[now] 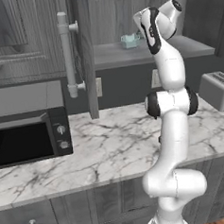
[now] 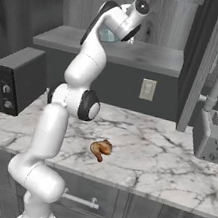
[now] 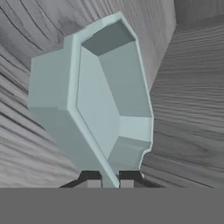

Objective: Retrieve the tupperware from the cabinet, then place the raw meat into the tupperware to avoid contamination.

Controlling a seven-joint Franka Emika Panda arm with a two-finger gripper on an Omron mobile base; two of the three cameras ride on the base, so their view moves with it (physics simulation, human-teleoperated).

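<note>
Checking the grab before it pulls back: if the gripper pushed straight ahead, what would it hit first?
The tupperware itself: the gripper is shut on its wall. Beyond it, probably the cabinet back panel.

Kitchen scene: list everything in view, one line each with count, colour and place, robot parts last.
tupperware: one, pale teal, on the cabinet shelf, wall between the pincer tips
cabinet: one, dark grey, door open, above the counter
raw meat: one, brown-orange, on the counter
counter: one, white marble
microwave: one, black and grey, on the counter
toaster: one, grey, on the counter
arm: one, white
pincer: one, dark tips, shut on the tupperware
</note>
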